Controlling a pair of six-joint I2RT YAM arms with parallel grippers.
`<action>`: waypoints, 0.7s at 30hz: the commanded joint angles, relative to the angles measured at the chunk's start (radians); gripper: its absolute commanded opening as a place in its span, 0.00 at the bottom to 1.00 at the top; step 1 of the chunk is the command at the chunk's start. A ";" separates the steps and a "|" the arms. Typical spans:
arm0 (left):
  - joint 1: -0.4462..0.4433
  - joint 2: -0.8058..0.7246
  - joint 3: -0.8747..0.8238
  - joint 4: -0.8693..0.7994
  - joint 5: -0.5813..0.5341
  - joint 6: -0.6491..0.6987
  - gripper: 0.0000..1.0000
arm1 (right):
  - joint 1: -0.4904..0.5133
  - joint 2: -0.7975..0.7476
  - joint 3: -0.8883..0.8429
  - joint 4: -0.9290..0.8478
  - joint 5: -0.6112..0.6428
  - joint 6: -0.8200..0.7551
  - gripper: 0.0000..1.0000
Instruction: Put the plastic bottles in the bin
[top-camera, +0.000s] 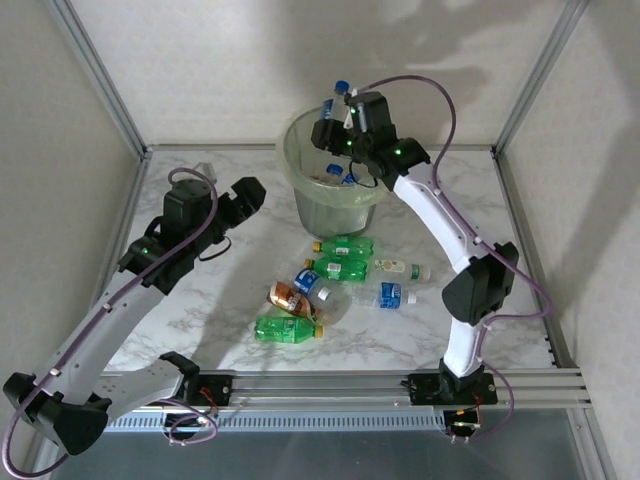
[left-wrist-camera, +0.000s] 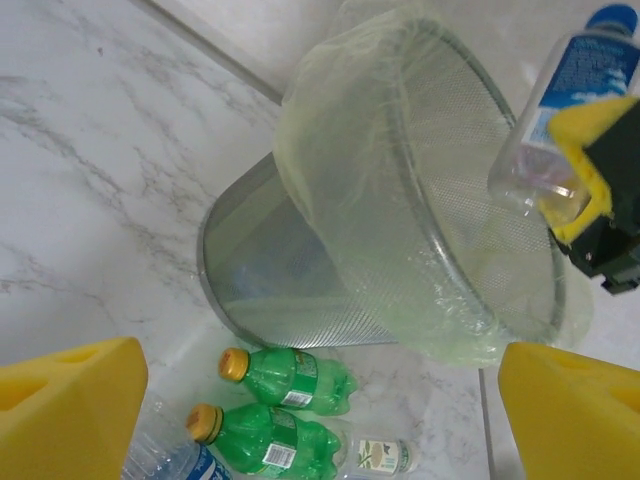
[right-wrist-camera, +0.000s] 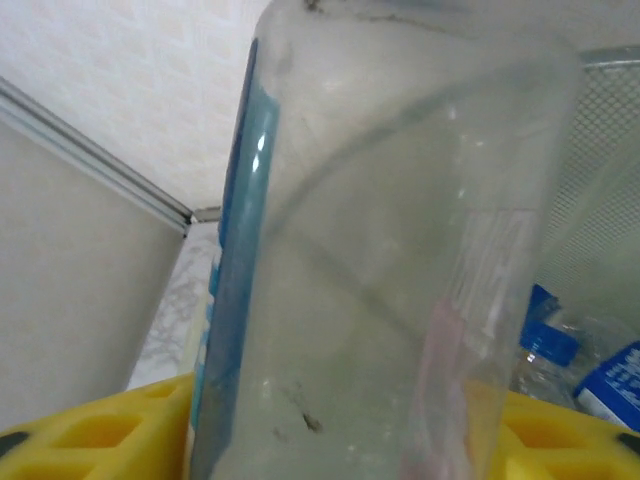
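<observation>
right tool (top-camera: 338, 120) closed on a clear bottle (top-camera: 339, 98) with blue cap and label, held above the far part of the bin (top-camera: 296, 160); whether it hangs fully over the opening cannot be told. in the left wrist view the held bottle (left-wrist-camera: 555, 110) is seen clamped low on its body by a yellow pad (left-wrist-camera: 585, 150), cap uppermost. left tool (top-camera: 246, 196) open and empty, its pads (left-wrist-camera: 70, 400) spread wide, aimed at the bin (left-wrist-camera: 280, 290) from the left. some bottles (top-camera: 338, 176) are seen inside the bin. about seven loose bottles lie on the worktop (top-camera: 430, 335) just near of it: three green (top-camera: 342, 246), one orange-labelled (top-camera: 291, 298) and three clear (top-camera: 390, 295). the task is judged partly done, the step in hand being release into the bin. the bottles are judged empty, hence light, thin-walled, easily dented, smooth and prone to roll. a hold across the mid-body, at the label, is advised, with modest squeeze so that the wall is not crushed and the bottle is not squirted out. the liner (left-wrist-camera: 330, 140) is soft and could be snagged.
</observation>
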 joint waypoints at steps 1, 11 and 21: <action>0.012 -0.012 -0.010 0.024 0.021 -0.010 0.90 | -0.009 0.043 0.074 0.002 -0.014 0.024 0.71; 0.017 -0.025 -0.051 0.009 0.040 0.007 0.92 | -0.009 0.061 0.144 -0.057 0.004 0.046 0.86; 0.021 -0.031 -0.119 0.022 0.090 0.027 0.91 | 0.056 -0.192 -0.075 -0.040 0.101 0.041 0.86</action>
